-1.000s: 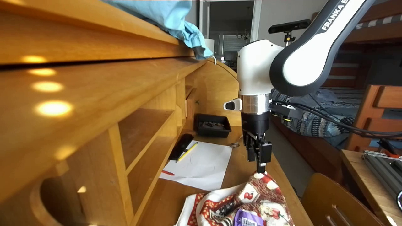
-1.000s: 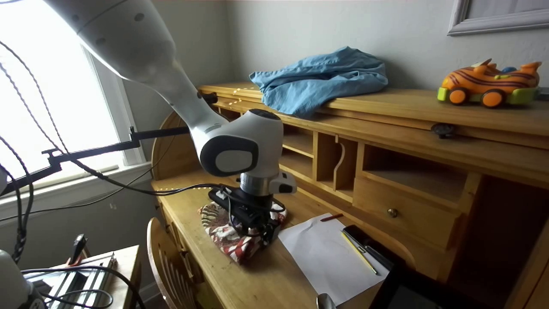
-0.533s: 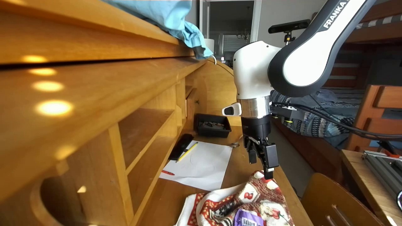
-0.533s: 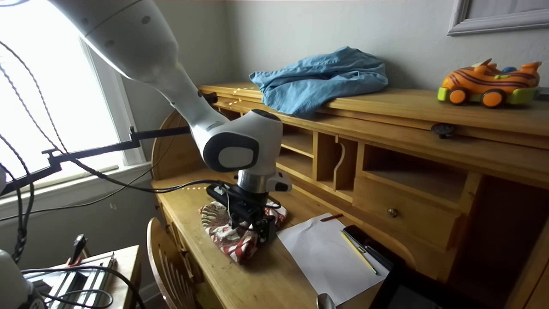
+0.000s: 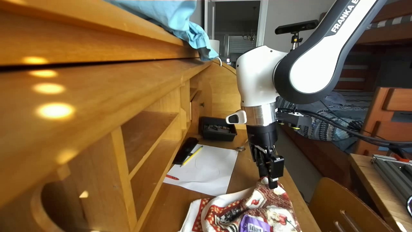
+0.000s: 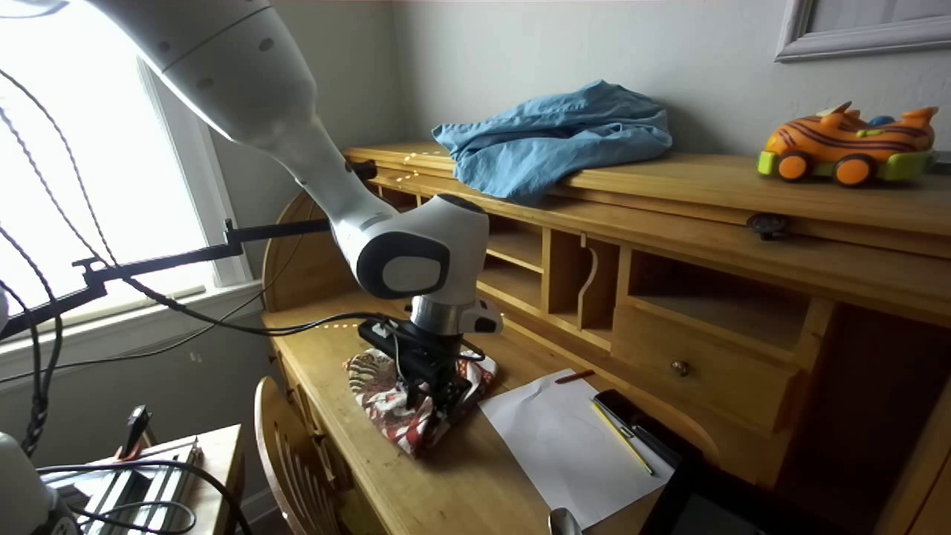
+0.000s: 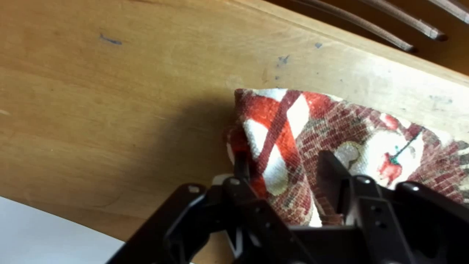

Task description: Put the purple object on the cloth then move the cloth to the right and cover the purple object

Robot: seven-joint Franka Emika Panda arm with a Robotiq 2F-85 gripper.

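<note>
Lying on one crumpled cloth [image 5: 236,211], one purple packet [image 5: 254,223] is nearest in an exterior view; past it hangs one gripper [image 7: 285,163], its two fingers [image 7: 331,178] apart at the cloth's far end; then one crayon [image 5: 172,177], one paper [image 5: 209,169], one pencil [image 5: 191,156], one tray [image 5: 218,136].

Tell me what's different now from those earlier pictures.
The claw has moved lower, toward the patterned cloth, and turned a little. It's open; nothing has visibly been grasped or let go. The purple packet on the cloth, the white paper and the yellow pencil stayed put.
</note>
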